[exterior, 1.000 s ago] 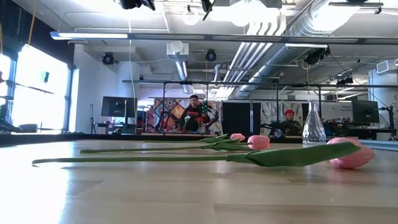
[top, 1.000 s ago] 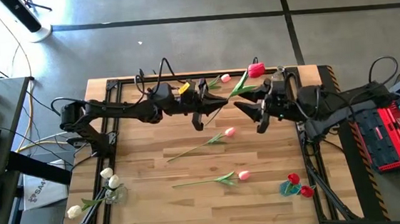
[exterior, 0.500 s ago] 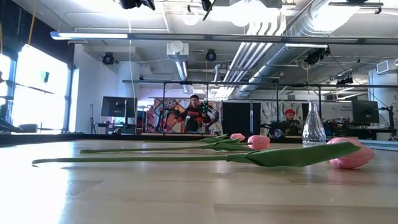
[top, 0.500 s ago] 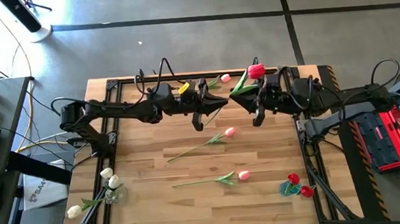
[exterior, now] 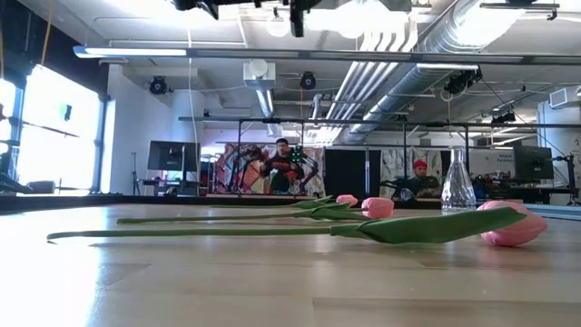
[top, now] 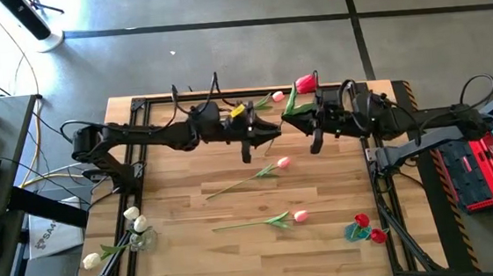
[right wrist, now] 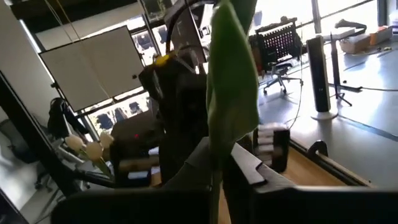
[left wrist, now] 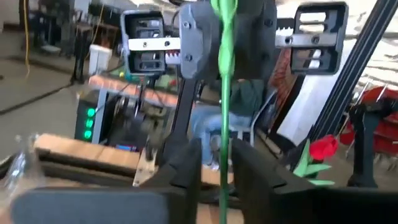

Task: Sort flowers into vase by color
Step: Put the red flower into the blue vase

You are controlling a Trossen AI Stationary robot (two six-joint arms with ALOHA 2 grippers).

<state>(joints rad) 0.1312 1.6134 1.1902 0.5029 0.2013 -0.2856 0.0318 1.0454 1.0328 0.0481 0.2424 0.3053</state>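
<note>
A red tulip (top: pixel 306 83) hangs in the air over the table's far middle, its green stem (left wrist: pixel 223 93) running between my two grippers. My right gripper (top: pixel 303 126) (right wrist: pixel 217 186) is shut on the stem. My left gripper (top: pixel 262 137) (left wrist: pixel 219 177) faces it. It is open, one finger on each side of the stem's lower part with a gap on both sides. Two pink tulips (top: pixel 282 162) (top: pixel 300 215) lie flat on the table. A third pink tulip (top: pixel 277 97) lies at the far edge. My right gripper pinches the red tulip's stem (right wrist: pixel 216 177) between its two fingers, just below a broad green leaf (right wrist: pixel 233 81). The fingers come level from the table's right and lie across the stem. The tulip is lifted clear of the table, its head tilted toward the far edge.
A glass vase with white tulips (top: pixel 135 224) stands at the near left corner. One with red tulips (top: pixel 362 227) stands at the near right. In the low view the pink tulips (exterior: pixel 513 227) (exterior: pixel 377 207) lie across the wood. People sit in the room beyond.
My right gripper has moved toward the table's left, up to the red tulip's stem, and has shut on it. The tulip's head has shifted slightly left and toward the far edge. My left arm has come down a little.
</note>
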